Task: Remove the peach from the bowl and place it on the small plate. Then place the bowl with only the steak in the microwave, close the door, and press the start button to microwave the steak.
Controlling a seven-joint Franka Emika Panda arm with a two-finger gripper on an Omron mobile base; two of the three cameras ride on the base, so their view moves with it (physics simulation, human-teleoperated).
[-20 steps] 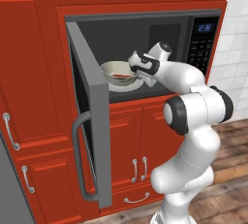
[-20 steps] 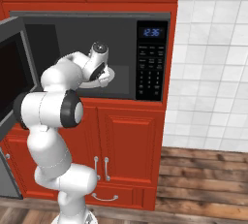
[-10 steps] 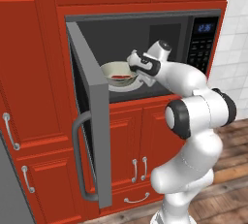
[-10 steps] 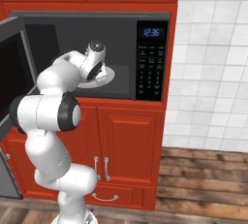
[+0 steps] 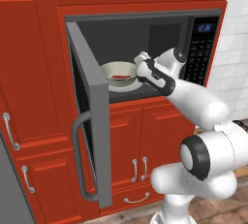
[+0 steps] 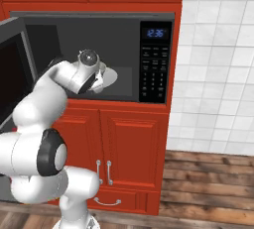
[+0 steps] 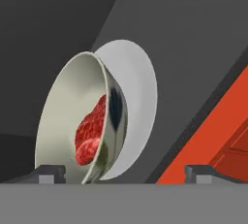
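One bowl (image 5: 118,71) sits on the white turntable (image 5: 133,86) inside the microwave (image 5: 145,29), and the red steak (image 5: 121,77) lies in it. In the hand view the cream bowl (image 7: 72,116) appears tilted because the camera is rolled; the marbled steak (image 7: 89,133) rests against its inner wall, with the pale turntable (image 7: 138,82) behind it. The gripper (image 5: 143,69) hovers at the bowl's right rim, its jaws spread wide; the two dark fingertips (image 7: 48,172) stand far apart at the bottom of the hand view, one on each side of the bowl's near edge, clamping nothing. The microwave door (image 5: 94,121) stands swung out to the left, with its curved grey handle (image 5: 77,160) facing the room. From the right base view the gripper (image 6: 99,79) reaches into the dark cavity, left of the black keypad panel (image 6: 155,62) with its blue display (image 6: 155,33). Red cabinet doors (image 6: 131,158) close the space below.
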